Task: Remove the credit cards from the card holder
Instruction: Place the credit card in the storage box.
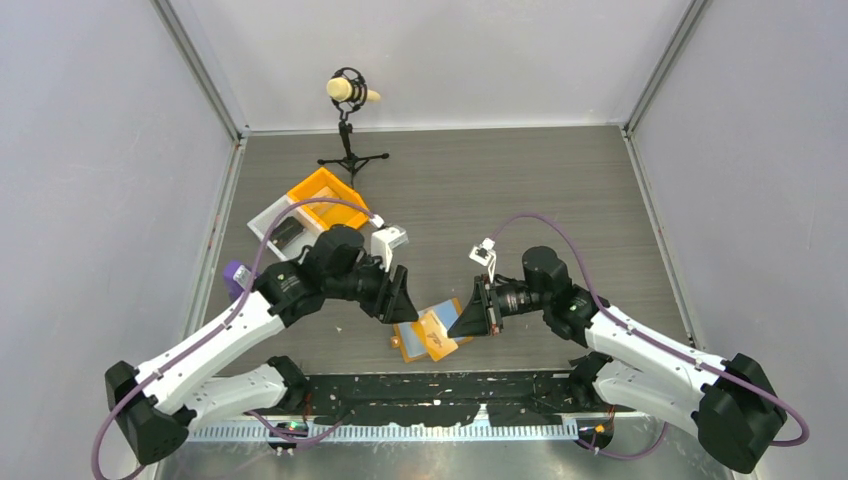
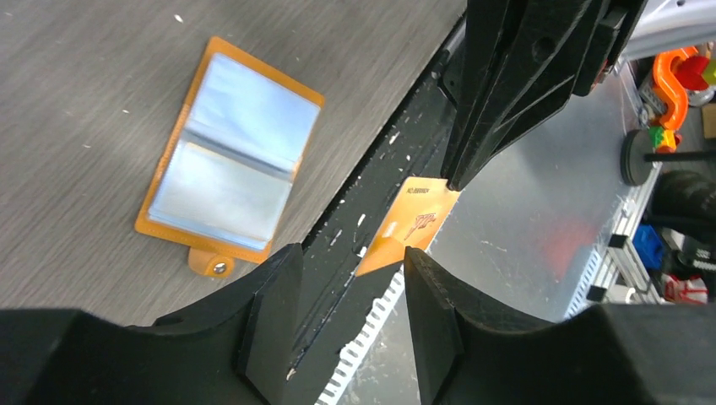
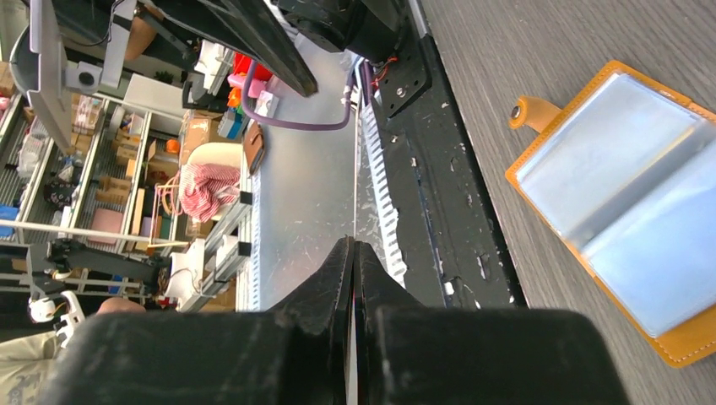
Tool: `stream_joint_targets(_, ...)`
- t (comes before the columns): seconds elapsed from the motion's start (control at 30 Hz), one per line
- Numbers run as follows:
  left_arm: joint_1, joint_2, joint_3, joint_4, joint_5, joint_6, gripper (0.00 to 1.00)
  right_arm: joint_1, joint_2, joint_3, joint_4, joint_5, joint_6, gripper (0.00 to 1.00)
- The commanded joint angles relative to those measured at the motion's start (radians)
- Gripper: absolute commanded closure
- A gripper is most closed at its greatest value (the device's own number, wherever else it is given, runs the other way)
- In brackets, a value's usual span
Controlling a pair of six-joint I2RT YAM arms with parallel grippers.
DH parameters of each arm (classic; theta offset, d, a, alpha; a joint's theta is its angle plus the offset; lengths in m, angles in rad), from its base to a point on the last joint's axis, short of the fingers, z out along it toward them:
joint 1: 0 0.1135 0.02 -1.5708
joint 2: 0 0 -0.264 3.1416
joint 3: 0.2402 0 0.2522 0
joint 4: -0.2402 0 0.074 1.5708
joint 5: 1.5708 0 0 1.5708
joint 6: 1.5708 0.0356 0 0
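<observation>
Left tool (image 2: pixel 352 256) fills the bottom of its own wrist view. Both black fingers (image 2: pixel 270 312) stand wide apart with nothing clamped. Beyond them hangs one credit card (image 2: pixel 411 221), orange with dark print, tilted, above the black strip along the near edge of the table (image 2: pixel 76 101). Its lower end falls in the gap between the left fingers; whether it touches either one cannot be told.

Right tool (image 2: pixel 452 180) pinches the upper end of that card, jaws closed on it. In the right wrist view its fingers (image 3: pixel 325 291) are pressed together, and the card shows edge-on as a thin pale line rising from the tips.

Card holder (image 2: pixel 228 190) lies open and flat on the table, just inside the near edge at about mid-width. Light blue-grey pocket panels face up, with an orange rim all round. Snap tab (image 2: pixel 211 263) sits on the left side. Neither tool touches the holder.

Toward the far-left corner is an orange bin (image 1: pixel 325 197). A white tray (image 1: pixel 265 220) touches it and holds a dark flat item, too small to identify. Microphone on a tripod (image 1: pixel 350 92) stands at the far edge, left of centre. Purple object (image 1: pixel 237 272) sits near the left edge.
</observation>
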Motion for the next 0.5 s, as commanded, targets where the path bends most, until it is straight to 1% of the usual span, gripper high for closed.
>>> stream_joint_targets(0.0, -0.001, 0.044, 0.034, 0.025, 0.125, 0.022, 0.50, 0.005, -0.014, 0.022, 0.087, -0.052, 0.034, 0.95)
stream_joint_targets(0.17, 0.000, 0.076, 0.012, 0.097, 0.205, -0.015, 0.52, 0.008, -0.012, 0.008, 0.159, -0.051, 0.072, 0.95)
stream_joint_targets(0.27, 0.000, 0.081, -0.004, 0.137, 0.236, -0.034, 0.56, 0.010, 0.000, 0.006, 0.178, -0.059, 0.087, 0.95)
stream_joint_targets(0.3, 0.000, 0.084, -0.009, 0.150, 0.248, -0.041, 0.59, 0.010, 0.001, 0.006, 0.178, -0.060, 0.088, 0.95)
stream_joint_targets(0.33, 0.000, 0.083, -0.012, 0.161, 0.255, -0.047, 0.63, 0.010, 0.004, 0.008, 0.176, -0.062, 0.085, 0.95)
stream_joint_targets(0.43, 0.000, 0.085, -0.018, 0.178, 0.262, -0.060, 0.92, 0.010, 0.005, 0.010, 0.171, -0.062, 0.082, 0.95)
stream_joint_targets(0.47, 0.001, 0.082, -0.018, 0.179, 0.257, -0.067, 0.99, 0.010, 0.007, 0.011, 0.171, -0.059, 0.083, 0.95)
